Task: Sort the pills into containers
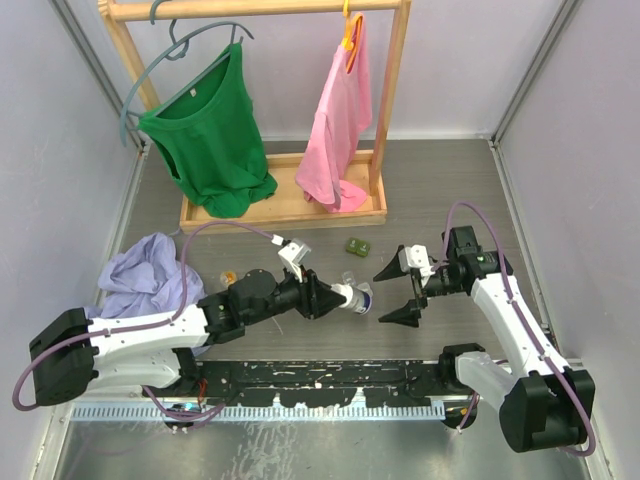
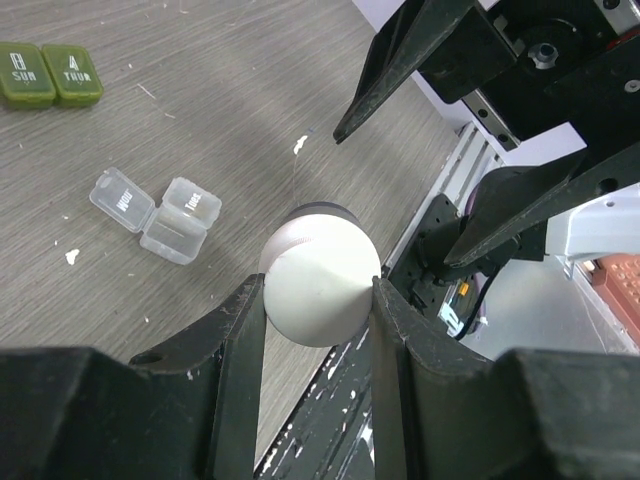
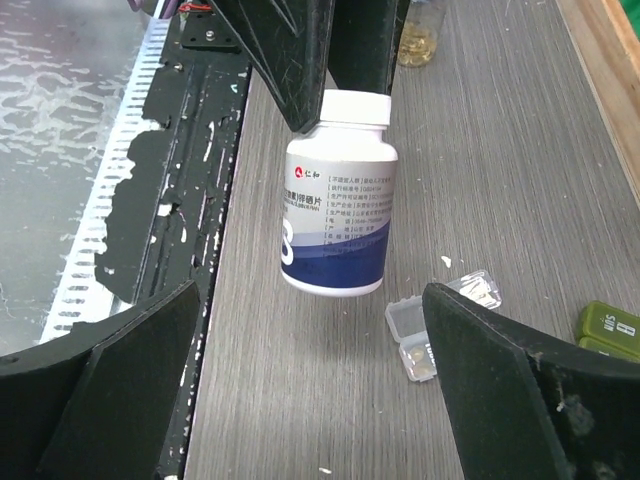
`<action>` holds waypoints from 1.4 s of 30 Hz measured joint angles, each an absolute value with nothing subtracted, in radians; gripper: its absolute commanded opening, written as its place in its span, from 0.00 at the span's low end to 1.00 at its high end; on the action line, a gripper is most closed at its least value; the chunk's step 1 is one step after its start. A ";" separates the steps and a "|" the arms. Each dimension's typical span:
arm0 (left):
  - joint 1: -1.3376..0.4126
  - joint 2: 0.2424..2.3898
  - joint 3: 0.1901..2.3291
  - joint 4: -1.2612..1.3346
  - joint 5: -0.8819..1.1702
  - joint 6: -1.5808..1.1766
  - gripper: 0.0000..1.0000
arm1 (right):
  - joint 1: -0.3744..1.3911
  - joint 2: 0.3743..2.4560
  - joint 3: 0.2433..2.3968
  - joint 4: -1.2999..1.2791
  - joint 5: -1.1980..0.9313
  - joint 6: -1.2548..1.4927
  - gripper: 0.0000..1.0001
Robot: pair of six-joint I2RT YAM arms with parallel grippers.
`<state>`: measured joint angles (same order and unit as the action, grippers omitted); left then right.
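Observation:
My left gripper (image 1: 335, 297) is shut on the white cap of a white pill bottle (image 1: 358, 299) with a blue band. It holds the bottle off the table, base pointing at my right gripper (image 1: 385, 297). In the left wrist view the cap (image 2: 320, 285) sits pinched between the fingers (image 2: 245, 340). My right gripper (image 3: 310, 292) is open and empty, its jaws wide on either side of the bottle (image 3: 338, 200). The clear pill box (image 3: 418, 335) lies open on the table beside it, with yellowish pills in one compartment. It also shows in the left wrist view (image 2: 155, 215). The dark green pill box (image 1: 358, 246) lies shut farther back.
A wooden clothes rack (image 1: 285, 210) with a green shirt (image 1: 205, 130) and a pink shirt (image 1: 340, 130) stands at the back. A lavender cloth (image 1: 145, 270) lies at the left. A small vial of yellow pills (image 3: 418, 40) stands by my left arm. A metal rail (image 1: 320, 380) runs along the near edge.

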<state>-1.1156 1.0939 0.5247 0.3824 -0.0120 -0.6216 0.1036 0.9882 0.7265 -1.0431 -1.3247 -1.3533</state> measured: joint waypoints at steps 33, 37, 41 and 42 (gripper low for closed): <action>-1.164 1.250 0.586 0.529 -0.087 -0.731 0.00 | 0.262 0.975 0.665 -0.666 -1.170 -0.970 0.82; -1.165 1.262 0.587 0.552 -0.091 -0.751 0.00 | 0.282 0.976 0.660 -0.628 -1.149 -0.938 0.78; -1.165 1.269 0.587 0.571 -0.092 -0.765 0.00 | 0.298 0.985 0.655 -0.600 -1.136 -0.913 0.75; -1.165 1.269 0.587 0.575 -0.092 -0.768 0.00 | 0.301 0.987 0.654 -0.596 -1.135 -0.909 0.74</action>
<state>-1.1648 1.2686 0.5865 0.5751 -0.0921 -0.7681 0.3008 0.9867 0.6544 -0.5961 -1.1347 -0.9092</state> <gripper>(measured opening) 0.385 0.762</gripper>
